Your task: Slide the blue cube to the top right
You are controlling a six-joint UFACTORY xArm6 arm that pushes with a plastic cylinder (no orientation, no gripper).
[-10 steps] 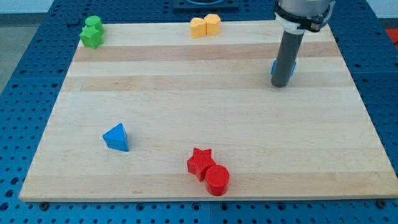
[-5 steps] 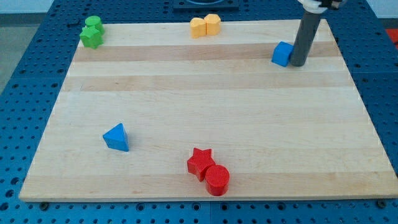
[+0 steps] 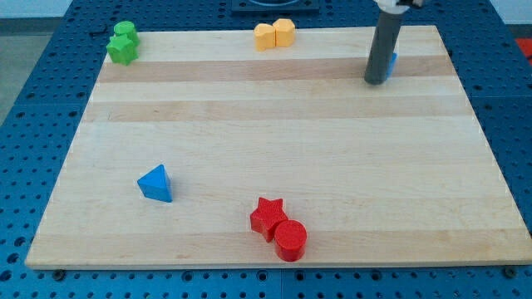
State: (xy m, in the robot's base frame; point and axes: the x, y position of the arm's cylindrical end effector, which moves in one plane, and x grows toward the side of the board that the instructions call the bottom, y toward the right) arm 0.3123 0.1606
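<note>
The blue cube (image 3: 392,62) sits near the board's top right and is almost wholly hidden behind my dark rod; only a thin blue sliver shows at the rod's right edge. My tip (image 3: 376,81) rests on the wooden board (image 3: 274,133) at the cube's lower left, apparently touching it.
Two green blocks (image 3: 122,44) sit at the top left corner. An orange block (image 3: 264,37) and a yellow block (image 3: 284,31) sit together at the top middle. A blue triangle (image 3: 156,183) lies lower left. A red star (image 3: 268,216) and a red cylinder (image 3: 290,240) touch at the bottom middle.
My tip went from the cube's lower left to its right side, then back to its left. The blue cube has shifted up and to the right.
</note>
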